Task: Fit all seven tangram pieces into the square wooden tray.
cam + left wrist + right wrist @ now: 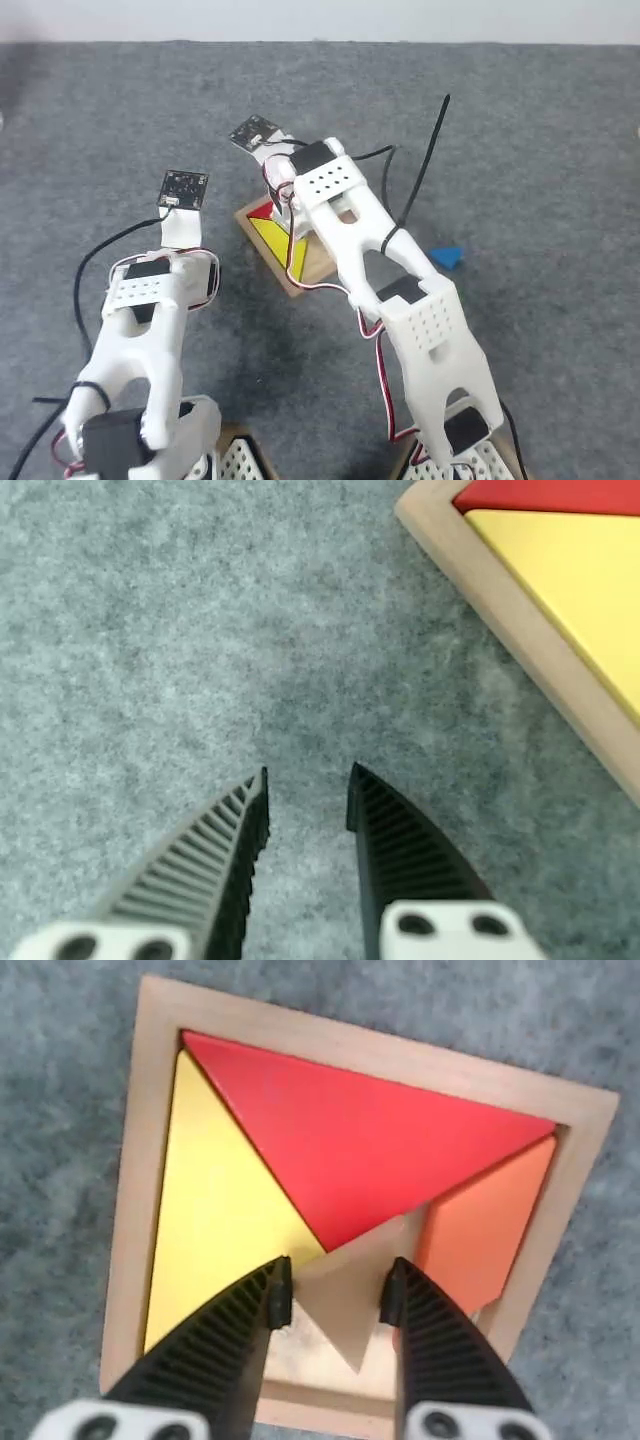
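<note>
**Inspector:** Where is the tray point(300, 278) located?

**Technician:** It is seated near the middle of the grey worktop point(520, 150). In the high view it is partly covered by the right arm point(350, 215). The left arm point(145, 310) is found at about 8 o'clock of it.

**Inspector:** Which pieces are seated in it?

**Technician:** A red triangle point(370, 1150) is laid along one rim and a yellow triangle point(215, 1200) along the adjoining rim. The two are butted together along a slanted edge. In the high view the red triangle is seen at 11 o'clock of the yellow one. An orange piece point(485, 1230) is set against the rim across from the yellow triangle and touches the red triangle. Bare tray floor is exposed along the remaining rim.

**Inspector:** How is the right gripper point(335, 1295) set?

**Technician:** It is held over the tray. Its jaws are closed against two sides of a pale triangle point(340, 1315). This triangle is carried between the yellow triangle and the orange piece, with its broad edge next to the red triangle's point.

**Inspector:** And the left gripper point(307, 773)?

**Technician:** It is positioned over bare worktop, just beside one corner of the tray. Its jaws are set with a narrow gap between them and are empty.

**Inspector:** Is any piece found outside the tray?

**Technician:** A blue piece point(447, 257) is lying on the worktop at 3 o'clock of the tray, apart from it.
</note>
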You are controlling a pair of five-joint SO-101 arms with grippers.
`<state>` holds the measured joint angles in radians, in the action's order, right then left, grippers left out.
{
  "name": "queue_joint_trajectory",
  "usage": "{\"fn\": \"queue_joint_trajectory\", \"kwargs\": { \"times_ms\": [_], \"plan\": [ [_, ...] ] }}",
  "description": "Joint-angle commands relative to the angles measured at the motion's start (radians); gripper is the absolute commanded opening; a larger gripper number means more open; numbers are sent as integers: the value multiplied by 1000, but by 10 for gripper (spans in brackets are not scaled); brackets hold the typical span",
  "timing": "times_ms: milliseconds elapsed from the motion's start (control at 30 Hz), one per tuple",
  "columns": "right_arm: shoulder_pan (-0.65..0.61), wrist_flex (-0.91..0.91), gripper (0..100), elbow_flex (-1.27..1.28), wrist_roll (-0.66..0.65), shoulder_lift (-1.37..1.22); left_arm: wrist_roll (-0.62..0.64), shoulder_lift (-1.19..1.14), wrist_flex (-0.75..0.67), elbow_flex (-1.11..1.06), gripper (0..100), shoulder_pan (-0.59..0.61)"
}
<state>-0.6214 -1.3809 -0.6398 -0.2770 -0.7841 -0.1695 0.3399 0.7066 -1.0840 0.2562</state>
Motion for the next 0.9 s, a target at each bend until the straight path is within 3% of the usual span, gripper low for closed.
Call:
{"fn": "queue_joint_trajectory", "kwargs": {
  "times_ms": [0,167,500,867],
  "plan": [
    [28,13,254,-58,-14,10,-9,8,-17,2,123,-6],
    [33,12,369,-58,-14,16,-9,8,-17,2,123,-6],
    [114,-59,371,-83,-6,90,-9,8,-17,2,123,-6],
    [96,-1,371,-89,18,-61,-9,8,-17,2,123,-6]
  ]
}}
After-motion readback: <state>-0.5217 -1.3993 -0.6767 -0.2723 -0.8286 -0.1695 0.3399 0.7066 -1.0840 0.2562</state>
